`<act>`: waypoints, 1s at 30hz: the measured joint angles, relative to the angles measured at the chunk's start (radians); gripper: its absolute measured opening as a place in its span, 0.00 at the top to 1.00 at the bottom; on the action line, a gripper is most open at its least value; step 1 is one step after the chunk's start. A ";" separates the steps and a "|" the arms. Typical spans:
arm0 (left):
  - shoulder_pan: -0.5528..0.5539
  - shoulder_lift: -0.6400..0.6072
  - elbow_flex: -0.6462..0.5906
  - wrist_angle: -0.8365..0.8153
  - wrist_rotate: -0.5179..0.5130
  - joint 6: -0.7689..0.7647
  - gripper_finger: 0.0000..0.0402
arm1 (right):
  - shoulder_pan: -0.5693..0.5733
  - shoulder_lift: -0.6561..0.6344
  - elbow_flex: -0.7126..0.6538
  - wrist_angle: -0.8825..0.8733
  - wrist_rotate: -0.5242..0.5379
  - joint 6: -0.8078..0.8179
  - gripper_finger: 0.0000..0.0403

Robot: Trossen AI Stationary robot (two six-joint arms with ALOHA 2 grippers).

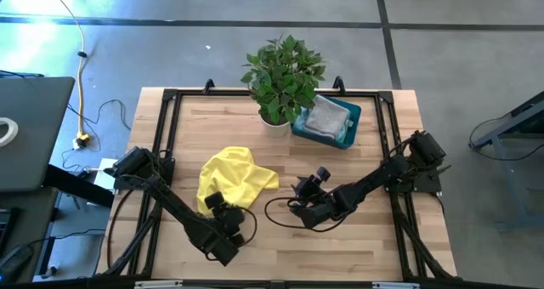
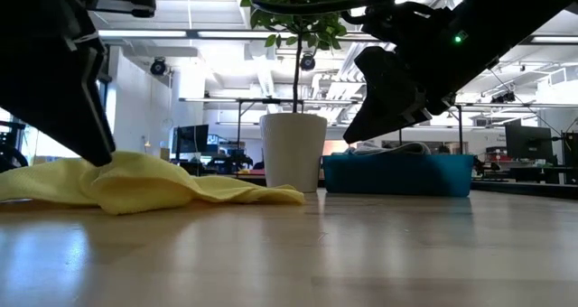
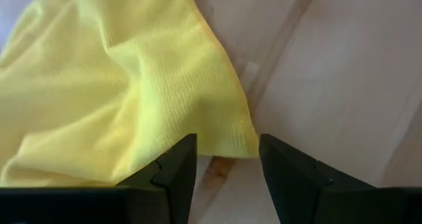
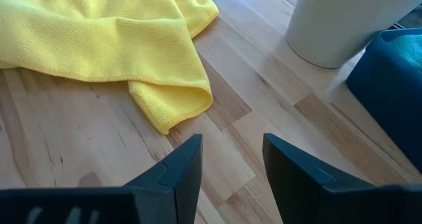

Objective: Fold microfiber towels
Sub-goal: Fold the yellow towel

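A yellow microfiber towel (image 1: 231, 177) lies crumpled on the wooden table left of centre, with one corner folded under (image 4: 173, 111). My left gripper (image 3: 227, 159) is open and low over the towel's near corner (image 3: 245, 143); in the high view it is at the towel's near edge (image 1: 219, 202). My right gripper (image 4: 231, 151) is open and empty, held above the table to the towel's right (image 1: 299, 187). A grey towel (image 1: 327, 117) lies in the teal bin (image 1: 350, 133). A light blue towel also shows in the bin. My left gripper's open fingers come down slanting from the near side at the towel's near corner (image 3: 245, 143). One fingertip (image 2: 102, 152) reaches down to the cloth in the low view. I cannot tell whether it touches the cloth. The towel lies slack on the table.
A potted plant in a white pot (image 1: 276, 110) stands at the far middle, with the teal bin right beside it. A dark frame (image 1: 170, 98) runs round the table's edges. Bare wood (image 1: 280, 246) lies in front of both grippers.
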 joint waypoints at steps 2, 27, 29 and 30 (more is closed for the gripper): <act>0.011 0.000 0.000 0.001 -0.014 -0.002 0.61 | 0.000 0.000 0.000 0.000 0.000 0.000 0.62; 0.084 0.107 0.021 -0.012 0.095 0.066 0.94 | 0.000 0.000 0.001 -0.017 0.000 0.000 0.62; 0.084 0.107 0.051 -0.043 0.117 0.093 0.98 | 0.000 0.000 0.001 -0.014 0.000 0.003 0.62; 0.084 0.107 0.067 -0.053 0.133 0.116 0.98 | 0.000 0.000 0.001 -0.011 0.000 0.004 0.62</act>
